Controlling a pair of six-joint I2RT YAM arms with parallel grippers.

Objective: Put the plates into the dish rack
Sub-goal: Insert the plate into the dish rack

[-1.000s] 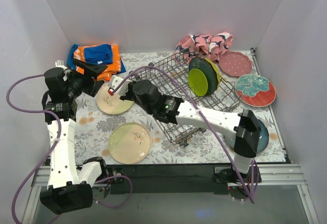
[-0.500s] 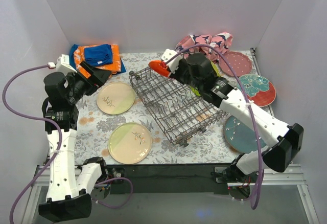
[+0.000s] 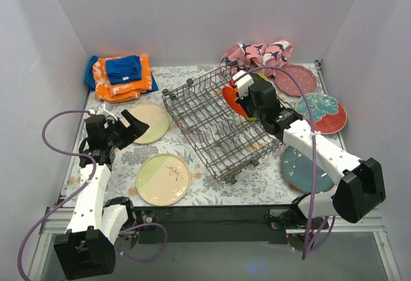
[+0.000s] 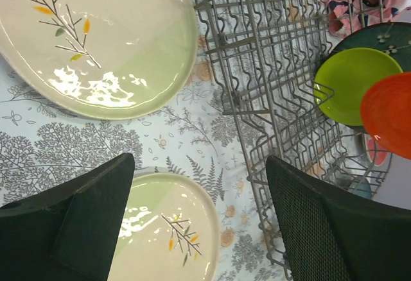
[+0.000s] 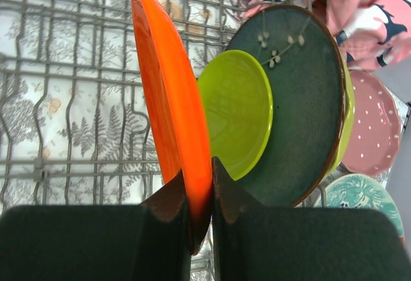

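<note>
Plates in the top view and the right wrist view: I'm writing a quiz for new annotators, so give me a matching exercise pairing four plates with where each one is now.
Things
1. orange plate
2. lime green plate
3. dotted pink plate
4. near cream leaf-sprig plate

Places
A. lying flat, left of the dish rack
B. held on edge in the right claw
C. upright in the dish rack, in front of the dark green plate
D. lying flat, right of the rack, by the pink-and-navy cloth

Pairs: 1-B, 2-C, 3-D, 4-A
</note>
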